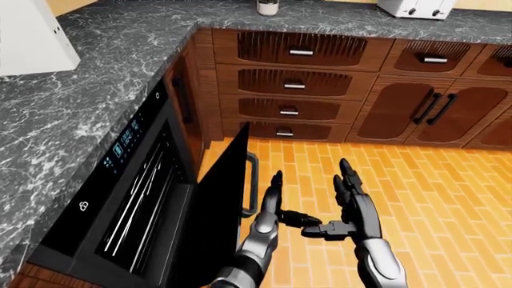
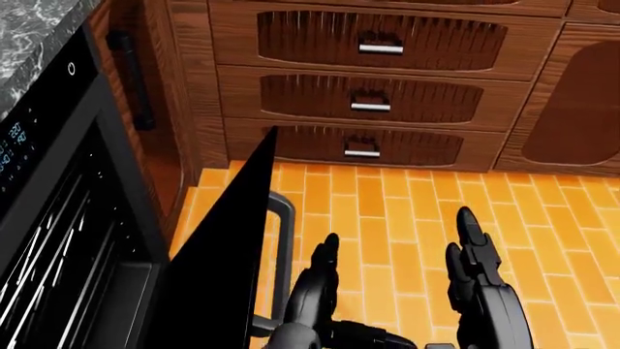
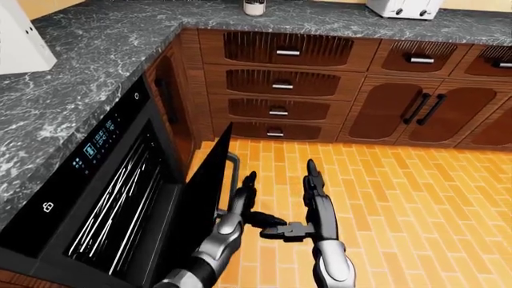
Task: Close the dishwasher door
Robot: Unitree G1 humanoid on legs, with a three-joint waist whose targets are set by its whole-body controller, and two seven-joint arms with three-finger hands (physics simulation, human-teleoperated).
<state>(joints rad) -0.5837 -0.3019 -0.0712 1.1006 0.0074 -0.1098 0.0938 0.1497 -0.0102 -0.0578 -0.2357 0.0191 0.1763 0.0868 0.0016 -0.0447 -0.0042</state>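
The dishwasher sits under the counter at the left, its racks showing. Its black door stands partly open, tilted out toward the floor, and I see it nearly edge-on. A dark bar handle runs along the door's outer face. My left hand is open just right of the handle, fingers straight, thumb pointing right, apart from the door. My right hand is open too, a little further right over the floor. In the head view the door fills the lower left, with the left hand beside it.
Wooden drawers and cabinet doors line the top of the view. A grey marble counter wraps the left and top, with a toaster and a cup on it. Orange brick floor spreads to the right.
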